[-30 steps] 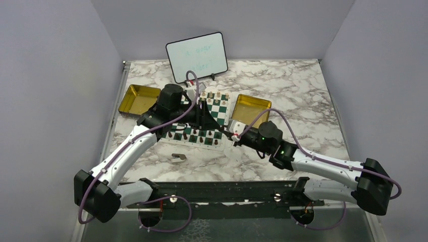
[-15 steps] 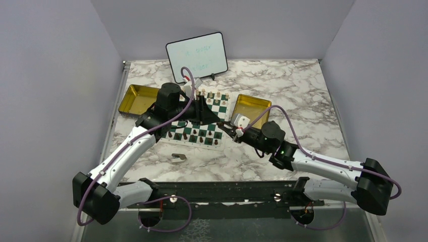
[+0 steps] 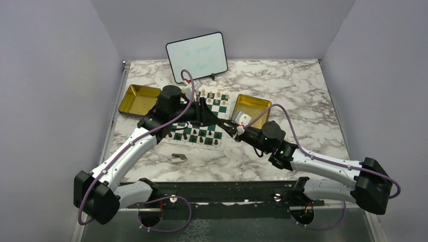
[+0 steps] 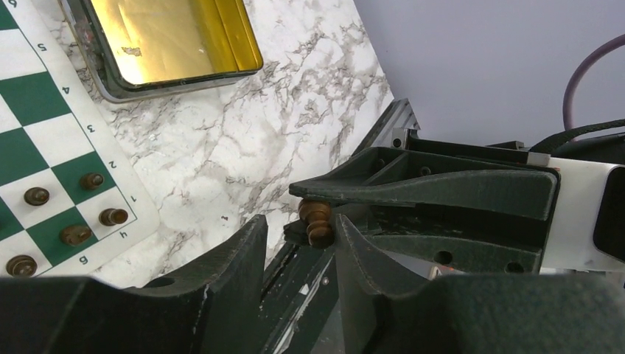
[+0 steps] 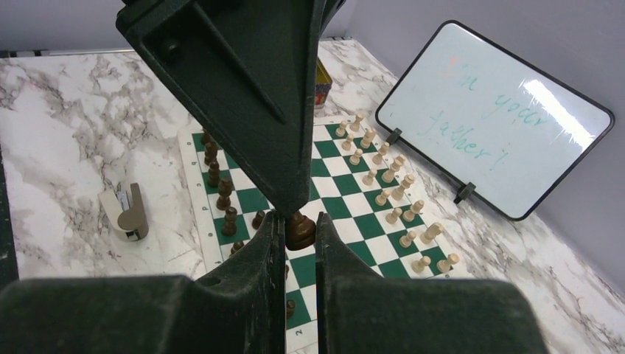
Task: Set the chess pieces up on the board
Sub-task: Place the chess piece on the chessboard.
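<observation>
A marble table (image 3: pixel 282 96) carries a green-and-white checked board (image 3: pixel 218 112) in the middle. A whiteboard (image 3: pixel 197 56) with faint writing is propped at the far side, and two gold tins (image 3: pixel 139 99) flank the board left and right. Both arms meet above the board's right edge.

The right gripper (image 5: pixel 295 230) is clamped narrowly on a single dark brown piece (image 5: pixel 300 230), a small turned wooden figure with rounded ridges, held up off the table. The left gripper (image 4: pixel 301 225) straddles that same piece with its fingers (image 4: pixel 236 258) apart, a gap showing on one side.

Light tan pieces (image 5: pixel 390 181) stand in two rows along the far edge. Dark brown pieces (image 5: pixel 217 177) stand on the near rows, each smaller than its square.
</observation>
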`<action>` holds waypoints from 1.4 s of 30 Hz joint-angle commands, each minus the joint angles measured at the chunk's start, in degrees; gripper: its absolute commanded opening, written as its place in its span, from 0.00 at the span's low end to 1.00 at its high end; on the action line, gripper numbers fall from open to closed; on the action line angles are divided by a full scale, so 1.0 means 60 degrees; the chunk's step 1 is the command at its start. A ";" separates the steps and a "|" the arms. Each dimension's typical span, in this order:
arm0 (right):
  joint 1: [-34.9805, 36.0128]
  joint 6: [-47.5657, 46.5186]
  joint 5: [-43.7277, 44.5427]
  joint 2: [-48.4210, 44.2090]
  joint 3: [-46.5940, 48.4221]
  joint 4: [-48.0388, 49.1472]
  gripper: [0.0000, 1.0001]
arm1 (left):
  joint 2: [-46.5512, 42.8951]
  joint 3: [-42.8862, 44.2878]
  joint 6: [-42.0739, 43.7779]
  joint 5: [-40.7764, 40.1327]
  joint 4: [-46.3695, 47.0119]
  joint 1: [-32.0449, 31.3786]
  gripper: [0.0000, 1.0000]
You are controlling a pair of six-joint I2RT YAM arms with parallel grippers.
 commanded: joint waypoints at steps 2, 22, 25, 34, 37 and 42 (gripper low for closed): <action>0.0050 0.0174 0.0314 0.0064 0.0041 0.0520 0.01 | -0.0113 -0.0085 -0.0056 0.0048 0.0267 -0.0050 0.40; 0.0048 0.0621 0.0806 0.0197 -0.0183 0.0648 0.28 | -0.0084 0.0068 0.0100 -0.0428 -0.0166 -0.0050 0.05; 0.0060 0.0656 0.0785 -0.0023 -0.0466 0.0546 0.46 | 0.0000 0.0171 0.0325 -0.0850 -0.0428 -0.0050 0.05; 0.0050 0.1238 0.0730 -0.1673 -0.1598 -0.0031 1.00 | 0.0560 0.1098 0.1738 -0.3707 -0.2121 -0.0050 0.05; 0.0059 0.1293 0.0542 -0.2198 -0.1868 -0.0333 1.00 | 0.0953 0.1389 0.2024 -0.4568 -0.2597 -0.0048 0.05; 0.0046 0.2015 0.1308 -0.2908 -0.1965 -0.0987 1.00 | 0.1650 0.1815 0.2395 -0.5895 -0.3231 -0.0063 0.05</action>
